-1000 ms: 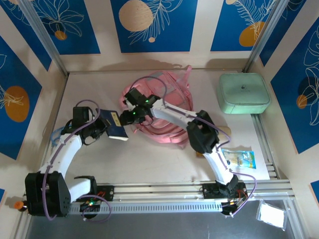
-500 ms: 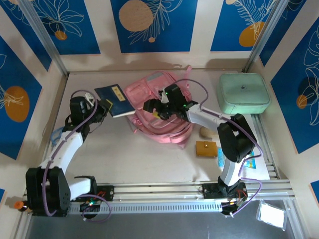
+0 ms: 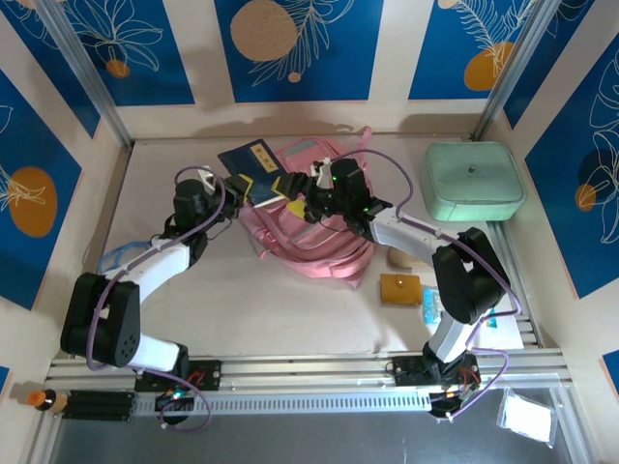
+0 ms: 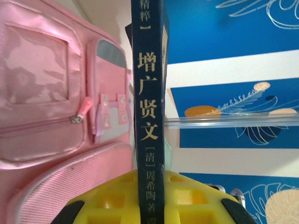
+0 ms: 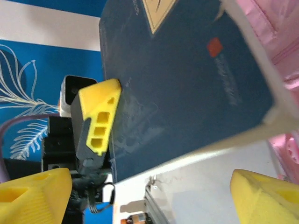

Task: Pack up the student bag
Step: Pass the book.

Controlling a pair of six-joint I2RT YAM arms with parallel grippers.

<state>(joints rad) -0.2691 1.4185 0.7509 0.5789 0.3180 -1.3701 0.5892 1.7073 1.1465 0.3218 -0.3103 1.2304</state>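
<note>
Student bag [image 3: 319, 246] is lying on worktop [image 3: 242, 290]; left tool [image 4: 149, 198] is clamping blue book [image 3: 256, 164], right tool [image 5: 149, 196] is gaping wide.

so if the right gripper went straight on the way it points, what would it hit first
Most likely the dark blue book clamped in the left gripper; it sits right ahead of the open right gripper, though depth is unclear.

High rear overview of the whole table [image 3: 242, 300]; two close wrist views, opposite sides of one blue book [image 3: 250, 164]
</note>
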